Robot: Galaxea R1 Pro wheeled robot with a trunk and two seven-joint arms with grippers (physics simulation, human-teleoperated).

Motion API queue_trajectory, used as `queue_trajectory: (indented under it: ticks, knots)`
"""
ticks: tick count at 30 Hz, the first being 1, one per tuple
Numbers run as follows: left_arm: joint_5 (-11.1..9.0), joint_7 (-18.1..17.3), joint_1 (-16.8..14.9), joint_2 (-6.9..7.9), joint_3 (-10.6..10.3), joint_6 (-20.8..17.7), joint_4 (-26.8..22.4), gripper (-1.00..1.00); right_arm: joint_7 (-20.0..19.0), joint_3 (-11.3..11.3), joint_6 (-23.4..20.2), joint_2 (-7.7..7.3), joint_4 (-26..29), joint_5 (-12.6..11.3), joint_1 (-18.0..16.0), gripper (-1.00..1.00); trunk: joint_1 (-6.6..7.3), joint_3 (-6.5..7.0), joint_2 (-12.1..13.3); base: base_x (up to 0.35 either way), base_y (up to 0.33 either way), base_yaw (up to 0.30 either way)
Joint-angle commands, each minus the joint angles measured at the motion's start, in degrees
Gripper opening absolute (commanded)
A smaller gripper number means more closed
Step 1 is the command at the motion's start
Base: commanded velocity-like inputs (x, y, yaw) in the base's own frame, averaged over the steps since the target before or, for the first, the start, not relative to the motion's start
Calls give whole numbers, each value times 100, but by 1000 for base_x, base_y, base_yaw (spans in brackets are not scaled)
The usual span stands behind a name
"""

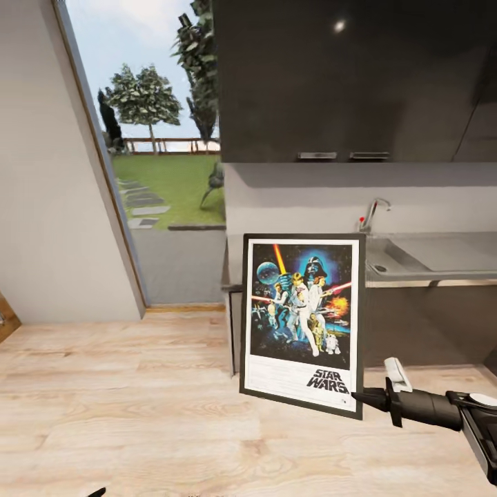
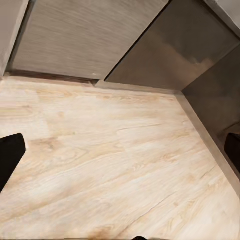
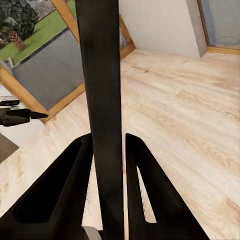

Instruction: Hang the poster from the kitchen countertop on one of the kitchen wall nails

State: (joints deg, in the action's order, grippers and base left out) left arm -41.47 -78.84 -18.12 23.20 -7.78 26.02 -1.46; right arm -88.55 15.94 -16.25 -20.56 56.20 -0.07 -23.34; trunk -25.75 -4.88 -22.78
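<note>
Pale plank flooring point(image 1: 124, 407) runs across the kitchen, with a tall window point(image 1: 162, 138) on the far left looking out on lawn and trees. Low at the near left edge a dark tip of the left gripper point(image 1: 96, 492) pokes in; in its wrist view the two fingertips point(image 2: 10, 152) sit wide apart over bare floor, holding nothing. Moving right, the poster point(image 1: 302, 323) hangs upright in mid-air, clear of the grey kitchen countertop point(image 1: 442, 266) with its sink and chrome tap point(image 1: 373, 210) behind. The right gripper point(image 1: 359, 397) has it by the lower right corner, and its wrist view shows both fingers point(image 3: 55, 195) closed flat against the thin black frame edge point(image 3: 102, 100). It looks light and stiff, a rigid board, though held at one corner it could swing or slip. A grip nearer the middle of the side rail would likely steady it for hanging. No wall nail is visible.
</note>
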Motion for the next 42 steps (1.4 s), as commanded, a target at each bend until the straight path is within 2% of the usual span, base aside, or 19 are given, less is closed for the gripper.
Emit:
queue_trajectory:
  ticks: [1, 9, 26, 29, 31, 32, 33, 35, 38, 42]
  knots:
    - [-48, -8, -7, 0, -48, 35, 4, 100, -31, 5, -72, -1, 3, -2, -4, -100, -4, -18, -14, 0, 289, 239]
    - [-50, -8, -7, 0, -48, 35, 1, 100, -31, 5, -72, -1, 1, -2, -4, -100, -4, -55, -14, 16, 291, 239]
    - [-53, 23, -7, 7, -48, 28, 5, 100, -31, 3, -72, -1, 3, -2, -4, -100, -4, -134, -14, 196, 265, 239]
    - [-51, 361, -7, -30, -54, 28, 5, 100, -31, 5, -72, -1, 3, -2, -4, -100, -4, -148, -14, 211, 265, 239]
    - [-48, 1073, -7, -154, -62, 28, -3, 100, -31, 11, -72, -1, 3, -2, -4, -100, -4, -157, -14, 226, 250, 239]
    - [-46, 1266, -7, -179, -66, 26, -5, 100, -31, 15, -72, -1, 3, -2, -4, -100, -4, -162, -14, 233, 247, 239]
    - [-41, 1619, -7, -216, -72, 23, -7, 100, -31, 21, -72, -1, 4, -2, -4, -100, -4, -167, -14, 238, 249, 239]
    - [-35, 1974, -7, -246, -77, 18, -10, 100, -31, 26, -72, -1, 5, -3, -4, -100, -4, -176, -14, 241, 253, 239]
    - [-32, 2149, -7, -259, -76, -22, -15, 100, -31, 29, -72, -1, 4, -5, -4, -100, -4, -190, -14, 244, 257, 239]
    - [-26, 2277, -7, -269, -85, -301, -24, 100, -31, 38, -72, -1, 4, -9, -4, -100, -4, -208, -14, 246, 261, 239]
